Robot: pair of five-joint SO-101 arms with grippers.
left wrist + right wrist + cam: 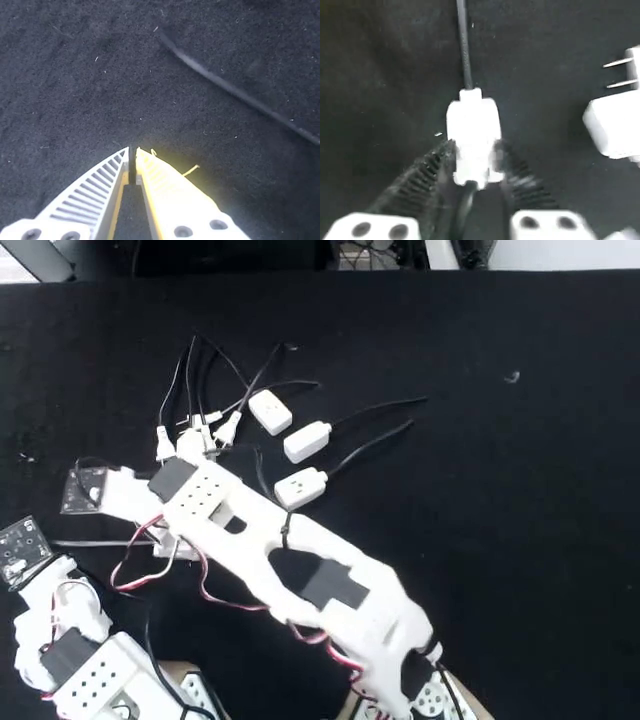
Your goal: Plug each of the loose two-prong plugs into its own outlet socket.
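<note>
My right gripper is opening around a white two-prong plug whose black cord runs away over the black mat. A second white plug lies close beside it, prongs showing. In the high view the right arm stretches to the cluster of loose plugs. Three white outlet sockets lie just right of that cluster. My left gripper is shut on nothing, low over bare mat at the near left.
A black cord crosses the mat ahead of the left gripper. Several thin black cords fan out behind the plugs. The left arm's body sits at the near left corner. The table's right half is bare black mat.
</note>
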